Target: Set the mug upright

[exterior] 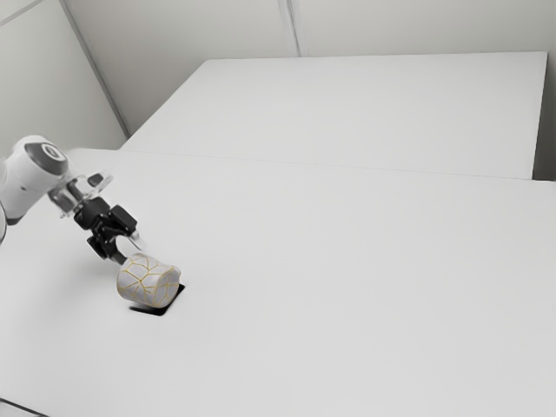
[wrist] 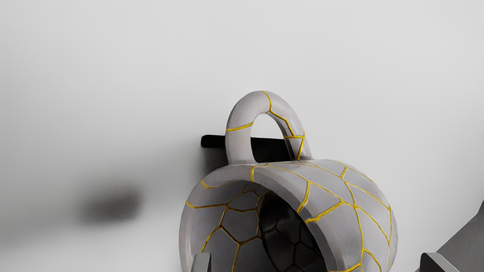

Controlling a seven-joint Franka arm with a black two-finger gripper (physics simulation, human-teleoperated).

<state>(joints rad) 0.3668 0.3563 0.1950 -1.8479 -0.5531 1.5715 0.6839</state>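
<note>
One mug [exterior: 148, 281], on its side, lower left of the exterior frame, over a flat black slab [wrist: 270, 151]; fingers [wrist: 202, 262] wide apart, holding nothing; probable hazard: rolling, should one finger nudge its round wall.

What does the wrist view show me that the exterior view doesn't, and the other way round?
Wrist view: the mug's handle, a full loop, and the mug's inside, dark toward its bottom and lined with yellow veins.

Exterior view: the arm's white links, the walls and a thin dark line at the table's edge of the picture.

Both: the mug on its side, its yellow-veined outside, part of the black pad, the white table, and the pincer close to the mug.
</note>
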